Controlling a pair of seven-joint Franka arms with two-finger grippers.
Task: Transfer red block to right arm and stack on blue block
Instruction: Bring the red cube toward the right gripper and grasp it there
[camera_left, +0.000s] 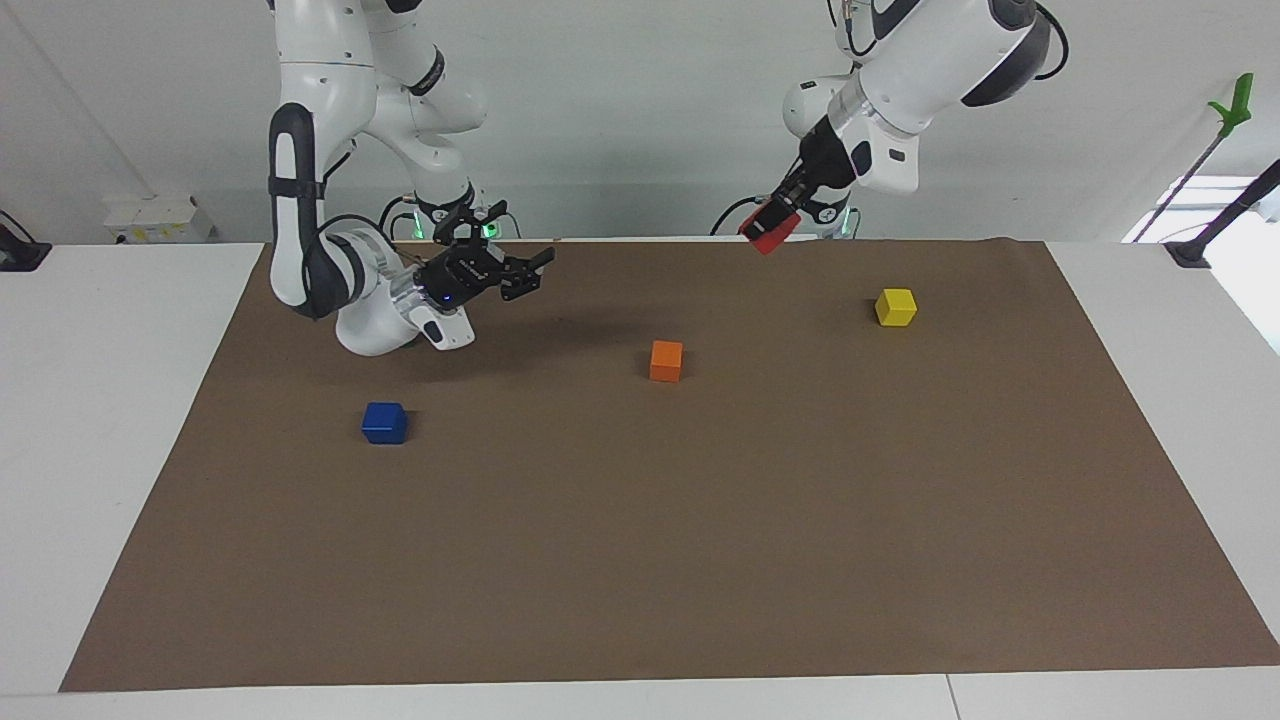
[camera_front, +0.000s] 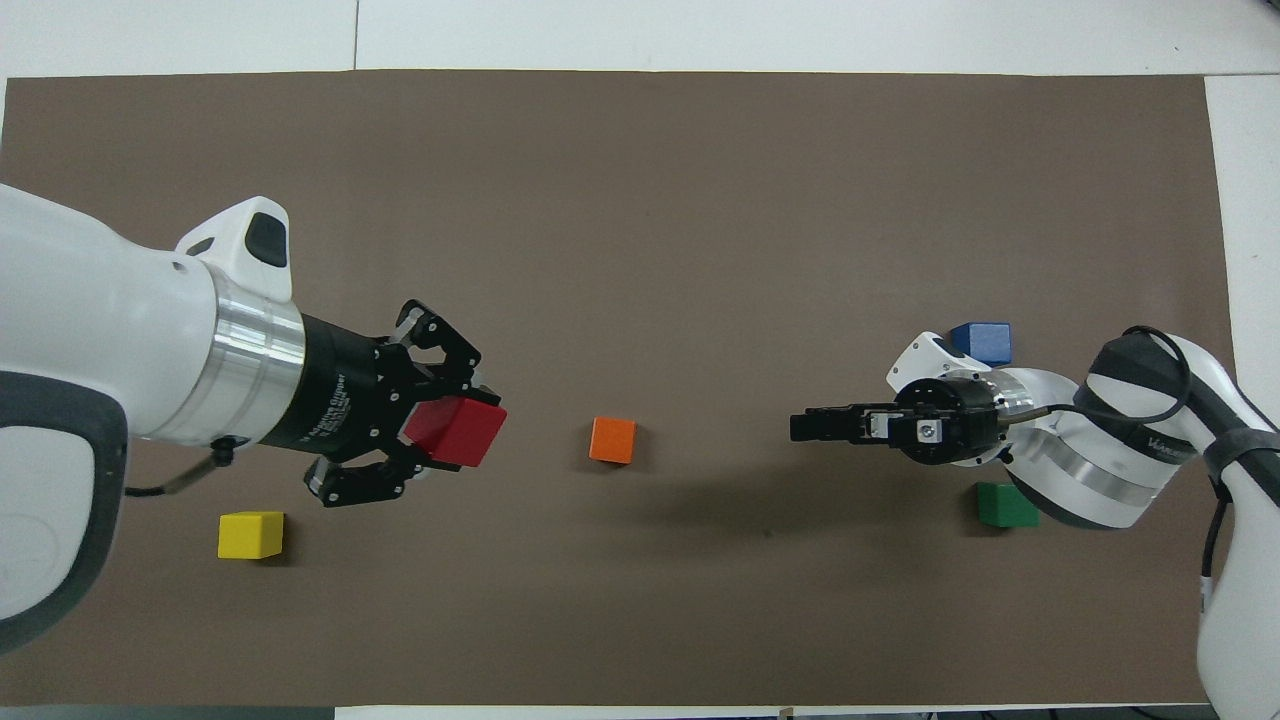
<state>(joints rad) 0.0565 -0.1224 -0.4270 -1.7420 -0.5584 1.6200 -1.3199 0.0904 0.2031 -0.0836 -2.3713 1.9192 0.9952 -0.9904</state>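
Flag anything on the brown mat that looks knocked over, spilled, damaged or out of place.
Nothing stands out. The small blue, orange, yellow and dark green cubes sit flat and apart on the brown mat. The left tool holds the small red cube tilted in the air.

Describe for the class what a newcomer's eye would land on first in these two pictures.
First, the small bright red cube clamped in the left arm's black claw, raised above the brown paper mat. Next, the right arm's black claw, open and pointing toward it, up over the mat with nothing in it. Then the small orange cube on the mat between them, and the small deep blue cube at the right arm's end.
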